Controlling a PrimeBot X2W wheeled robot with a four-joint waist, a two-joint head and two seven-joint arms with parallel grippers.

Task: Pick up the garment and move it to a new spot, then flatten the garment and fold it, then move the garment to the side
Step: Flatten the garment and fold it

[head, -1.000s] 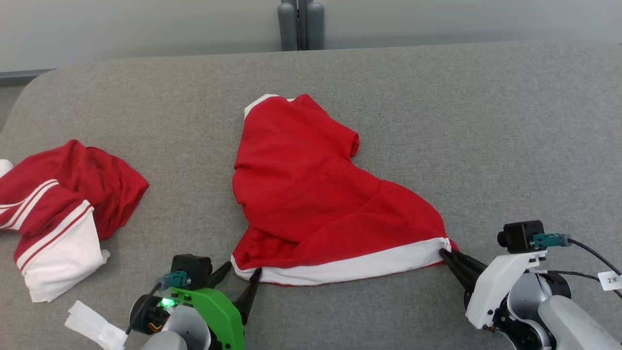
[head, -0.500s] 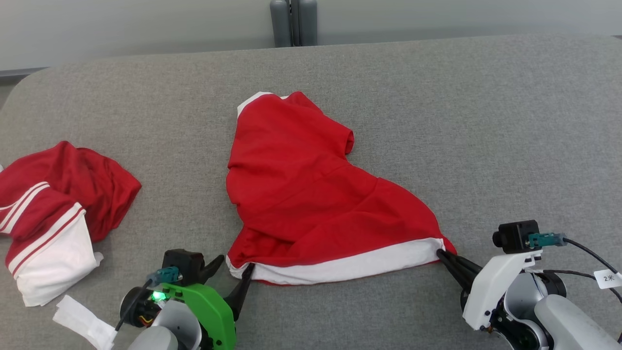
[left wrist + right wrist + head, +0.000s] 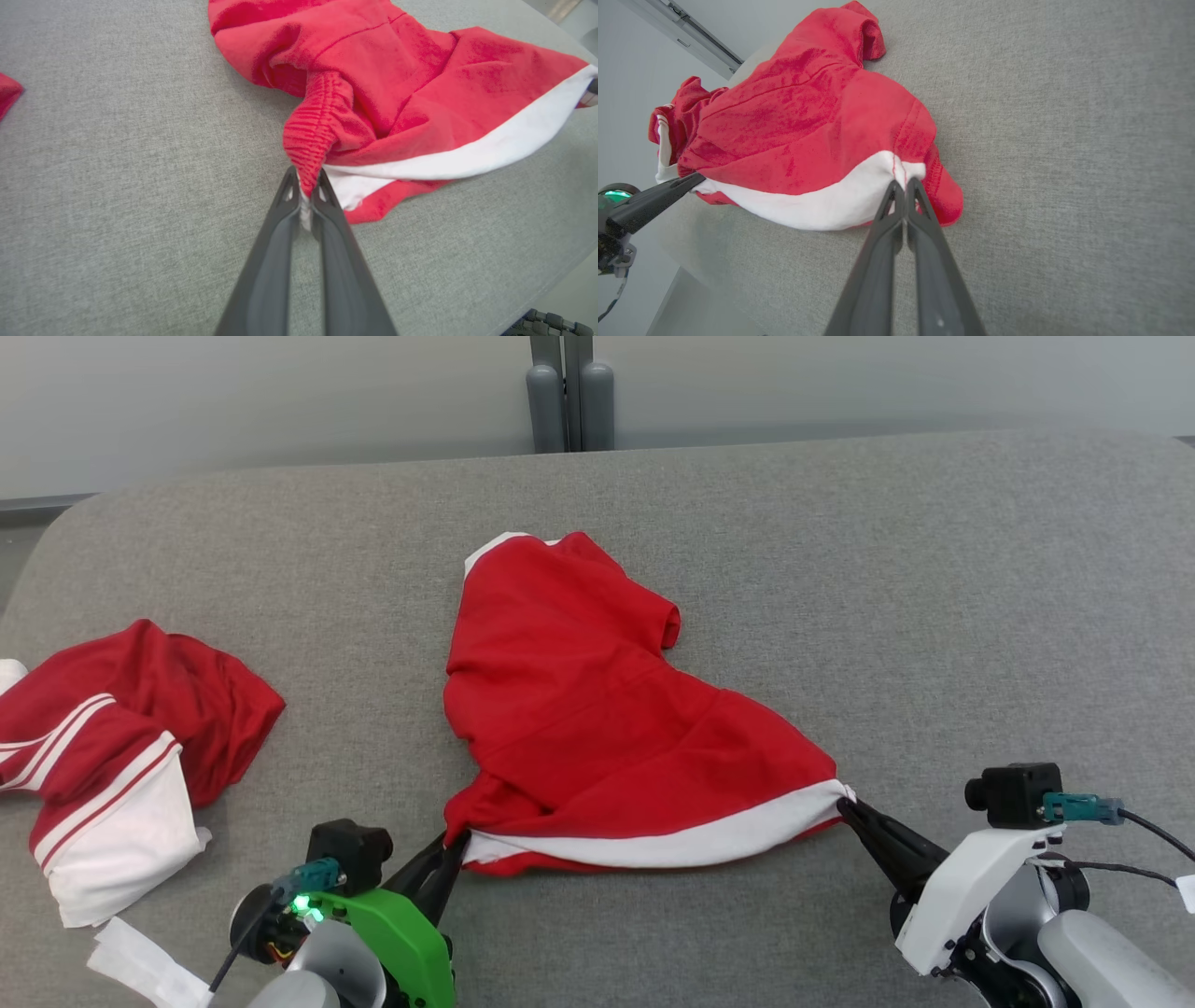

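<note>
At the bottom edge of the head view, lower left, the green-cased left arm angles up and to the right. Its left gripper is pinched together on the left corner of the garment. The left wrist view shows the two dark fingers clamped on a bunched red fold and a bit of white edge. At the lower right, the white-cased right arm leans up and to the left. The fingers of the right gripper are pressed tight on the right corner of the white hem band, right at a seam in the right wrist view. The band sags in a shallow curve between the two grips. Above it the red body of the garment lies across the centre of the grey cloth surface, narrowing toward the upper middle, with a folded sleeve on its right side. A second red-and-white garment sits crumpled at the left edge, well apart, with a white scrap below it. Two grey posts stand at the top centre.
</note>
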